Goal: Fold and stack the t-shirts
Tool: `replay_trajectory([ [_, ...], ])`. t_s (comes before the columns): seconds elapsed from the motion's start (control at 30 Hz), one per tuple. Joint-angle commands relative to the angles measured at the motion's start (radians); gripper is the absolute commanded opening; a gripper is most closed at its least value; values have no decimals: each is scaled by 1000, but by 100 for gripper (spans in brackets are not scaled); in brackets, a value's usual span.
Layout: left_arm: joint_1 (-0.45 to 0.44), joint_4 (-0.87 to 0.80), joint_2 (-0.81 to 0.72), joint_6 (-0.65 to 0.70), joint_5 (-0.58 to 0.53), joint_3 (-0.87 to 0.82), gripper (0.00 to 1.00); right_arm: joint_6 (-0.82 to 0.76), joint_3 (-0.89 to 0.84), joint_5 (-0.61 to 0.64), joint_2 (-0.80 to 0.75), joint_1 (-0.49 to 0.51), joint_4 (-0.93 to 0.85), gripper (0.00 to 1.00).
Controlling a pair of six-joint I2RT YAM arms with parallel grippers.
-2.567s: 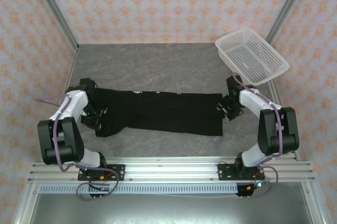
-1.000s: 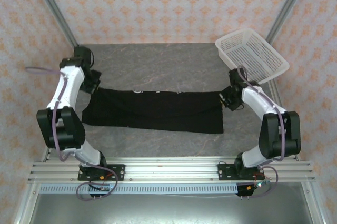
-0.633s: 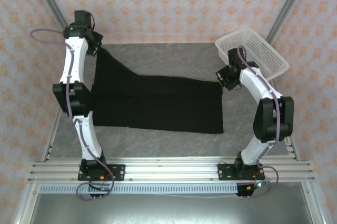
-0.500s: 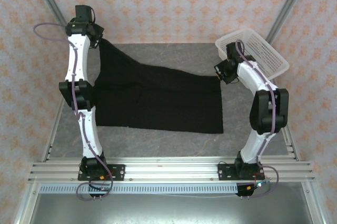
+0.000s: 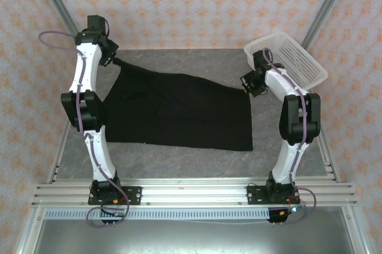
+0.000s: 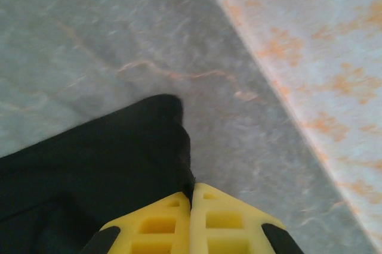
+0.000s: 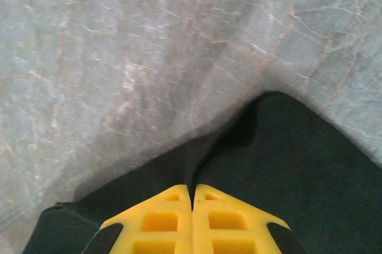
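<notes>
A grey marbled table (image 5: 179,63) is sitting inside three pale walls (image 5: 197,3) printed with orange motifs, and one white mesh basket (image 5: 286,63) is resting at its far right corner. One black t-shirt (image 5: 179,111) is lying spread across the middle of the table, showing only plain black cloth. Its near edge is lying flat, while its two far corners are being held by the two arms.

The left gripper (image 5: 109,57) is reaching to the far left of the table. In the left wrist view its yellow fingers (image 6: 161,224) are pressing together on a bunched corner of the cloth (image 6: 89,164). The right gripper (image 5: 248,84) is hanging just beside the basket. In the right wrist view it (image 7: 192,189) is likewise pinching closed on the shirt's far right corner (image 7: 298,158).
</notes>
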Motion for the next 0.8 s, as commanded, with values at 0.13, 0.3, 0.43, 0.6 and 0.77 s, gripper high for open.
replay_trajectory([
  [0.13,4,-17,-266,66,-108,-245,0,-53,-101,38,-100,-8,-16,0],
  [0.3,10,-6,-316,5,-38,-388,0,-69,-122,28,-103,-8,1,0],
  [0.43,11,-4,-327,-33,-7,-467,0,-86,-91,14,-75,-8,-14,0],
  [0.6,10,-76,-432,-64,-104,-544,0,-126,-76,25,-80,-9,-62,0],
  [0.77,7,-97,-569,-93,-174,-594,0,-139,-98,41,-133,-8,-82,0],
])
